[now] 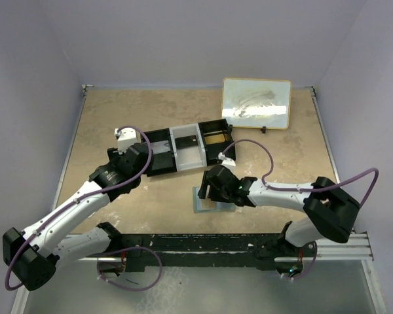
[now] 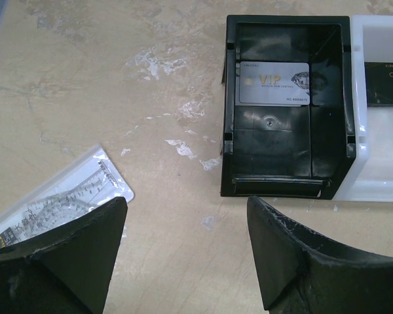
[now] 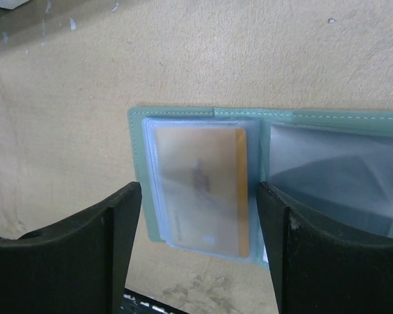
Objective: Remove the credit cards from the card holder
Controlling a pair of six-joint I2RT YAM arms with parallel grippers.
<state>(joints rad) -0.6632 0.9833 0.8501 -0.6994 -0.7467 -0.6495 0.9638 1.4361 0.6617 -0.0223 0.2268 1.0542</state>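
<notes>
Seen from above, the card holder point(image 1: 199, 204) is partly hidden under the right gripper point(image 1: 213, 190) — its left side and near part show. In the right wrist view its far page runs off the frame past the finger on the picture's right point(image 3: 327, 261), which also covers a lower corner. What that glossy pocket holds cannot be told. Between the jaws, the orange card point(image 3: 200, 190) sits behind a clear sleeve, its print too blurred to read. In the left wrist view the clear packet point(image 2: 72, 196) is partly behind one finger point(image 2: 65, 261) and cut by the frame. Beyond the jaws, the dark card point(image 2: 388, 84) in the tray point(image 2: 285, 186) is cut off too.
</notes>
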